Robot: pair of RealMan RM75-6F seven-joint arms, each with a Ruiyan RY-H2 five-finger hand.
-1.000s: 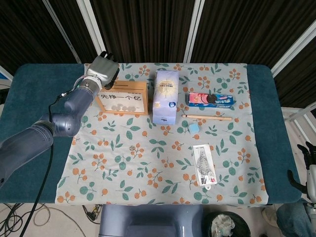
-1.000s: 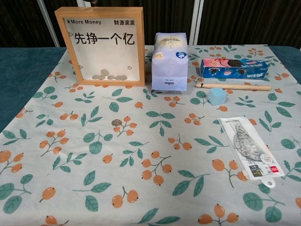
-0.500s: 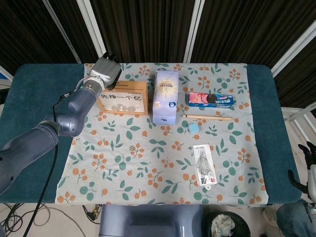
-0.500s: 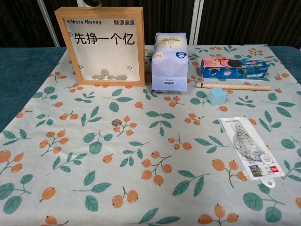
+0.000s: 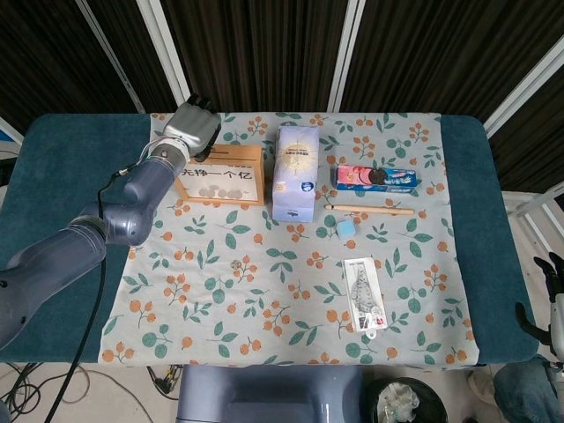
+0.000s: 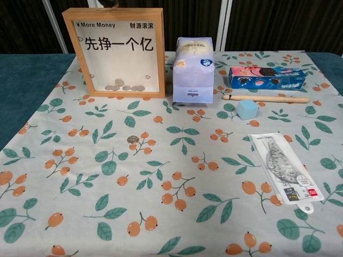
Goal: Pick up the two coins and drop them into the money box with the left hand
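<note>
On floral cloth, small dull round coin [image 6: 132,139], lying flat

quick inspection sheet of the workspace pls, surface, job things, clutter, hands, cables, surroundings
surface: table with a teal cover and a floral cloth over the middle.
job things: money box upright at the back left, several coins lying inside at the bottom; one coin loose on the cloth in front of it. second loose coin: nothing seen.
clutter: pale blue carton, cookie pack, wooden stick, blue cube, packaged ruler set.
hands: left hand over the money box's top edge, hold unclear; right hand only just in view at the right edge, state unclear.
cables: black cable along the left arm; more on the floor below the table.
surroundings: dark slatted wall with pale bars behind.
</note>
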